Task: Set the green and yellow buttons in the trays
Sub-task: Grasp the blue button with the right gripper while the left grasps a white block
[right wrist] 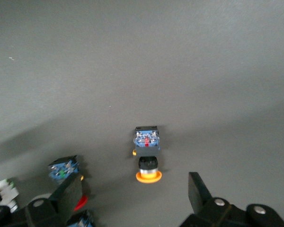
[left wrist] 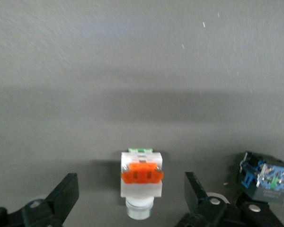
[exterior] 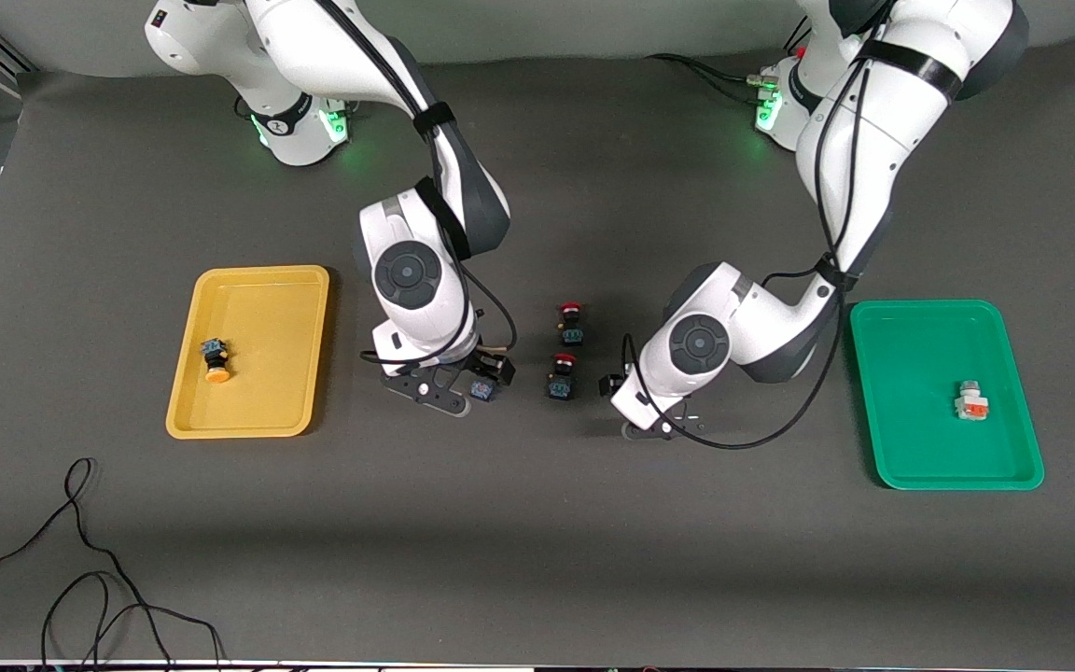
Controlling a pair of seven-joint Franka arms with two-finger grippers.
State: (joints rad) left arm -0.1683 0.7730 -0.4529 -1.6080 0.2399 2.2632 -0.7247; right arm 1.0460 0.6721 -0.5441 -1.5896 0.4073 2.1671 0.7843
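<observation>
My left gripper (left wrist: 131, 191) is open, low over the table, with a white-grey button with an orange-red block (left wrist: 141, 182) lying between its fingers (left wrist: 66, 194), untouched. In the front view the left hand (exterior: 654, 422) hides that button. My right gripper (right wrist: 134, 187) is open, and a dark button with an orange-yellow cap (right wrist: 147, 161) lies on the table just ahead of its fingertips. That button shows beside the right hand (exterior: 463, 381) in the front view (exterior: 482, 388). The yellow tray (exterior: 267, 411) holds one yellow-capped button (exterior: 215, 360). The green tray (exterior: 911, 439) holds one white-grey button (exterior: 971, 401).
Two dark buttons with red caps (exterior: 572, 323) (exterior: 563, 374) lie on the table between the two hands. One of them shows in the left wrist view (left wrist: 267, 177). Black cables (exterior: 80, 560) lie near the front edge toward the right arm's end.
</observation>
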